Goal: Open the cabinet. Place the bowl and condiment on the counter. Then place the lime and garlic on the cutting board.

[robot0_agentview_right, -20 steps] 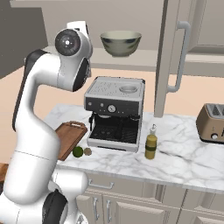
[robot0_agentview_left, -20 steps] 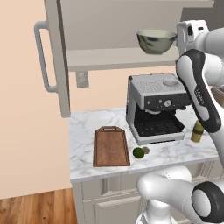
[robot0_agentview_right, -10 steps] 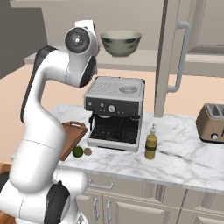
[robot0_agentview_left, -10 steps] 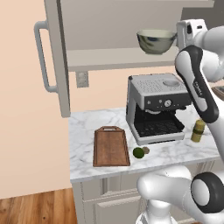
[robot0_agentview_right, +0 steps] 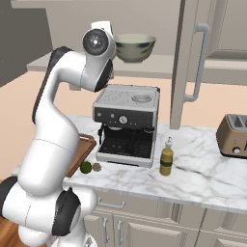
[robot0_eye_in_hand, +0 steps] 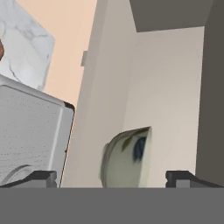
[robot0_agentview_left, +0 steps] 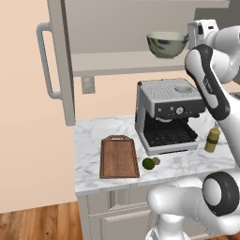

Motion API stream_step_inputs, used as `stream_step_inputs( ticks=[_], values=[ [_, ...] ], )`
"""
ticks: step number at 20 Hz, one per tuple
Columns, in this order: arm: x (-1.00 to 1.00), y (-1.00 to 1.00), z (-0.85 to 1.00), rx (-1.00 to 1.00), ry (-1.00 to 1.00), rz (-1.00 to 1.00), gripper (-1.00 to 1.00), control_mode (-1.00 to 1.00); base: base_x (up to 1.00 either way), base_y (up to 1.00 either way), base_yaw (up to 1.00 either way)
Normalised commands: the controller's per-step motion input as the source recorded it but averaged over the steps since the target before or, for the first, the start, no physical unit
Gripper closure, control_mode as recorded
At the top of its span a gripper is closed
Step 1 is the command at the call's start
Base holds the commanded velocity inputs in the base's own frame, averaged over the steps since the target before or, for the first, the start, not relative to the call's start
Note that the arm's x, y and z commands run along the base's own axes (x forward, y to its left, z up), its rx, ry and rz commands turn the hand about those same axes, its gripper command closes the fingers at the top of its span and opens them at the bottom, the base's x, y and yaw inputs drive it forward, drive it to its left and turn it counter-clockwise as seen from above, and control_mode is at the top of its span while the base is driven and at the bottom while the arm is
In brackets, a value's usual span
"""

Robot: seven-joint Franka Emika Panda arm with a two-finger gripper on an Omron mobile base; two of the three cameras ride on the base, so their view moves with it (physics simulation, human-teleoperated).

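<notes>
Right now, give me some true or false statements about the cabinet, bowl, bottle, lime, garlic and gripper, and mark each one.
1. The cabinet is open. True.
2. The bowl sits on the counter. False: it is on the cabinet shelf, above the coffee machine.
3. The bottle stands on the counter. True.
4. The lime lies on the cutting board. False: it lies on the counter beside the board.
5. The garlic sits next to the lime. True.
6. The gripper is shut on the bowl. False: its jaws are open, with the bowl ahead between them, not gripped.
</notes>
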Motion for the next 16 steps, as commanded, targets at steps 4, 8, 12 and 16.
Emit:
stream_step_inputs(
  ticks=[4,8,12,16],
  values=[
    [0.31,-0.07,0.0,0.0,0.0,0.0,-1.0,-1.0,0.0,0.0,0.0],
    [0.3,-0.1,0.0,0.0,0.0,0.0,-1.0,-1.0,0.0,0.0,0.0],
    [0.3,-0.1,0.0,-0.01,0.0,0.0,-1.0,-1.0,0.0,0.0,0.0],
    [0.28,-0.1,0.0,0.0,0.0,0.0,-1.0,-1.0,0.0,0.0,0.0]
  ],
)
